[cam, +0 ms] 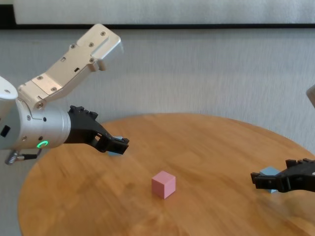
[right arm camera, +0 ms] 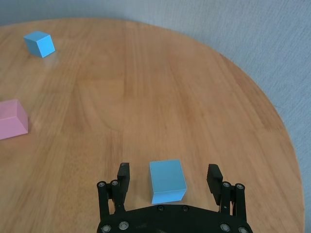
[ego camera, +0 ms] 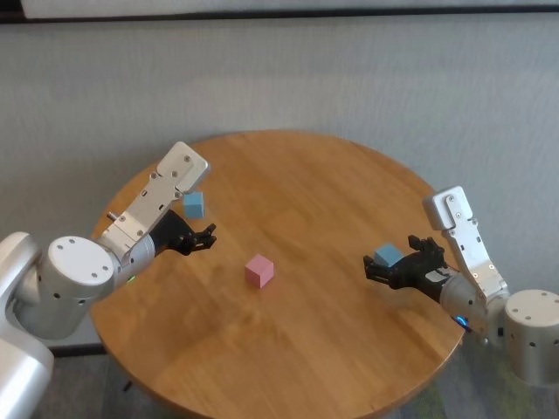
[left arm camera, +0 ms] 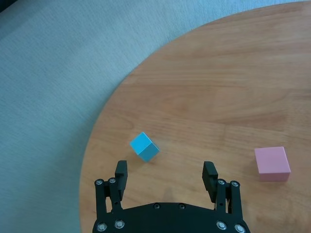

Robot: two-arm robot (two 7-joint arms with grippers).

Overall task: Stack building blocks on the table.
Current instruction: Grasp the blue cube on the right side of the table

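Straddling the near blue block without touching it, the right tool stands released at the desk's right edge, well right of the pink block at mid-desk. Beyond the pink block to its left, the left tool hangs released just short of the far blue block. These cubes look light, stiff and matte, have no long axis, sit flat though turned differently, and should be pinched across opposite flat faces.

Three blocks apart on the table
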